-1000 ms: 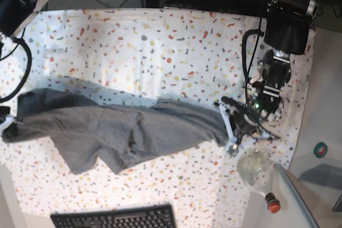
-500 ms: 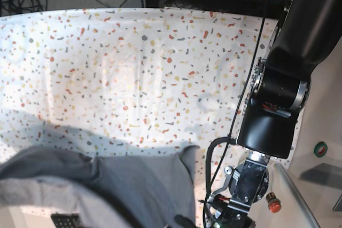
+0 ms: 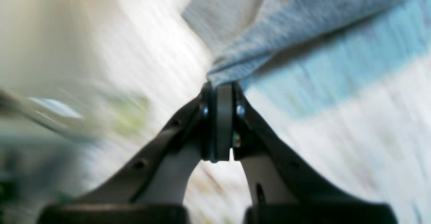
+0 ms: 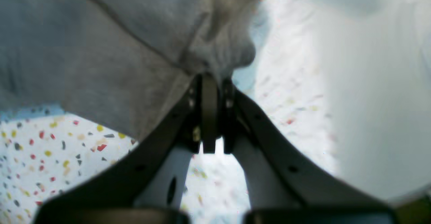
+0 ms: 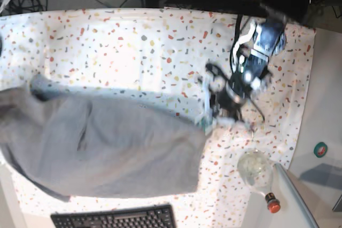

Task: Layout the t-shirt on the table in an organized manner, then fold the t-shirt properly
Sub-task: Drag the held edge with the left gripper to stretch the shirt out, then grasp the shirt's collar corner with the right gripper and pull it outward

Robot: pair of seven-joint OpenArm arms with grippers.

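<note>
The heather-grey t-shirt (image 5: 117, 148) hangs stretched in a broad sheet over the speckled table (image 5: 133, 52), from the left edge of the base view to the middle. My left gripper (image 5: 208, 122) is shut on its right corner. In the left wrist view that gripper (image 3: 218, 86) pinches a grey fabric edge (image 3: 269, 32), with motion blur. My right gripper (image 4: 210, 81) is shut on a bunched fold of the shirt (image 4: 101, 49) above the table (image 4: 50, 143). It is out of the base view on the left.
A black keyboard (image 5: 115, 218) lies at the front edge. A clear glass bottle (image 5: 256, 168) with a red cap (image 5: 273, 204) lies at the front right, close under my left arm. A small round green object (image 5: 320, 149) sits beyond the table's right edge.
The shirt was a narrow crumpled band, then lifted close to the camera. Now it is spread much wider, and my left gripper holds its corner farther back and left than one second ago.
</note>
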